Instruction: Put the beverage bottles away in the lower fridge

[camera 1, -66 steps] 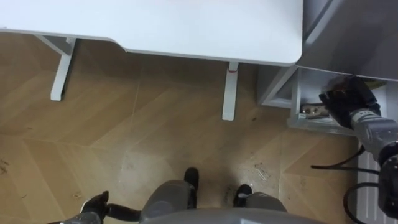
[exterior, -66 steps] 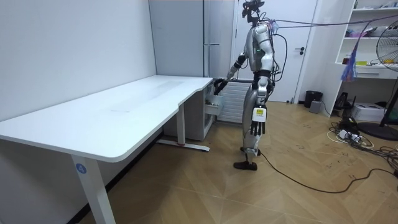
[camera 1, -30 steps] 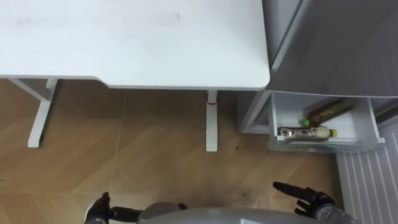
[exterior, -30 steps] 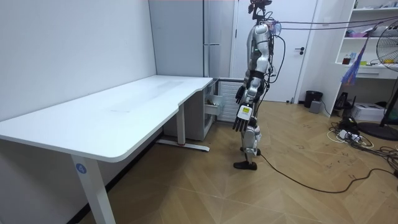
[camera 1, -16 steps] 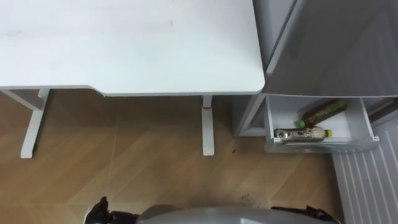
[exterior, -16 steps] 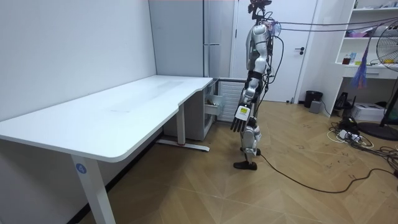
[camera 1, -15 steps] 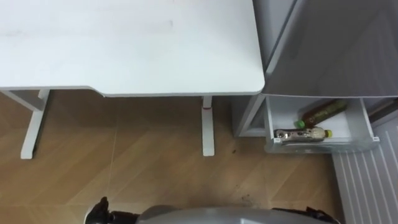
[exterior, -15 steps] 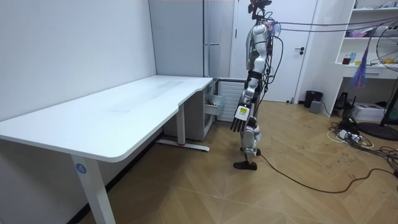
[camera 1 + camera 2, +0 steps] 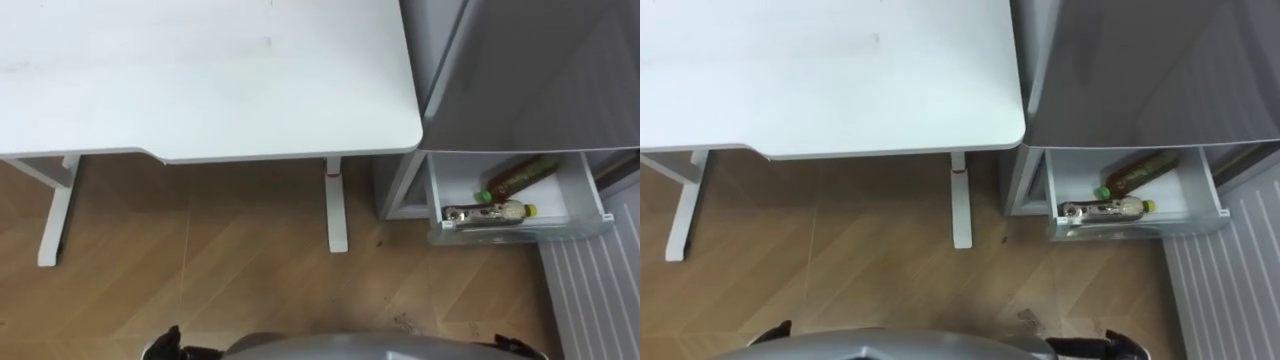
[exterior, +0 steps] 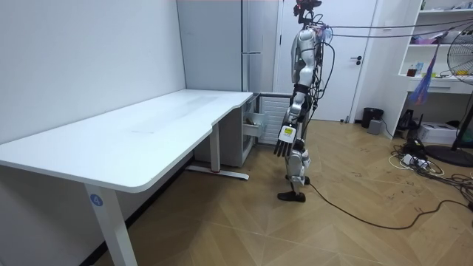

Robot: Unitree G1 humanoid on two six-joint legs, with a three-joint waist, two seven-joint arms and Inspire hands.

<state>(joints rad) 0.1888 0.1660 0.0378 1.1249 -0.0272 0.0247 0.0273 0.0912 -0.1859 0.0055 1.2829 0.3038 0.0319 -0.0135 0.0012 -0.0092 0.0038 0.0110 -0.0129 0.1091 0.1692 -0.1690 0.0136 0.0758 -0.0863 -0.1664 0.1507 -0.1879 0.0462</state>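
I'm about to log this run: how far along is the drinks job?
Done: a dark bottle with a green cap and a clear bottle with a yellow cap lie in the white lower fridge drawer. In hand: no drink seen; left hand and right hand hang low. Left: probably closing the open drawer.

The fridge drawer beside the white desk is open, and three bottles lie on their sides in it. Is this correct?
Not quite. The left eye view shows two bottles, not three: a dark bottle and a clear bottle. The rest holds: the fridge drawer is open, the bottles lie on their sides in it, and it is beside the white desk.
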